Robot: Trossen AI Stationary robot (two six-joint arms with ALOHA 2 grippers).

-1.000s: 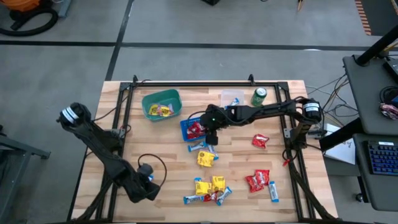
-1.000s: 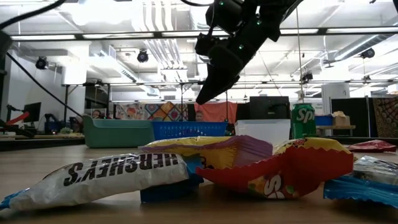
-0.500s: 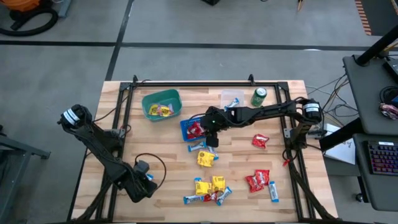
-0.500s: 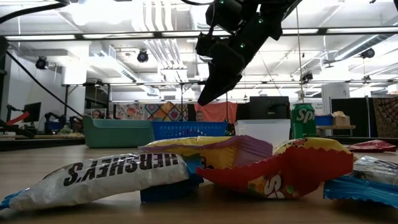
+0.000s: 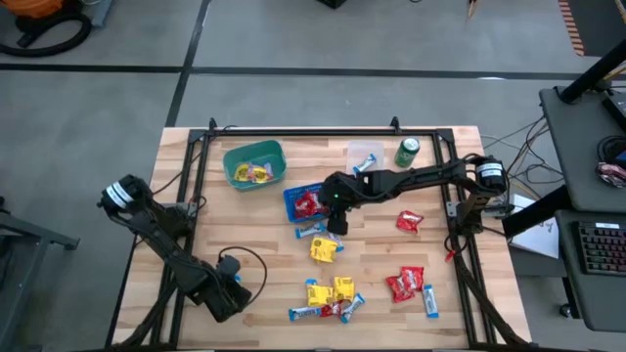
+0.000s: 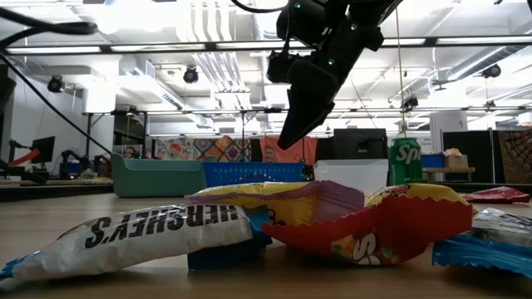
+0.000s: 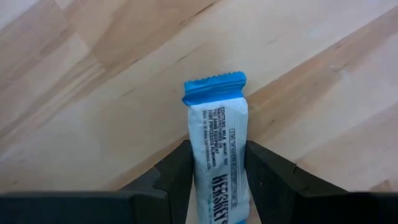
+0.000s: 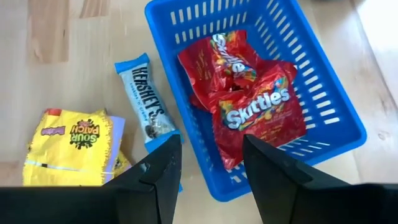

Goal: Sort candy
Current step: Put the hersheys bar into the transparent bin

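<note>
Sorting is partly done, we judge: red candies (image 5: 307,203) fill the blue basket (image 5: 291,196), yellow ones the green basket (image 5: 252,162), while candy (image 5: 328,296) lies loose toward the table's (image 5: 469,147) 6 o'clock edge. The right gripper (image 5: 335,220), fingers parted and empty, hovers by the blue basket at centre. The left gripper (image 7: 216,180), at 7 o'clock, has its parted fingers on either side of a blue-and-white bar (image 7: 217,155), which the left wrist view shows.
</note>
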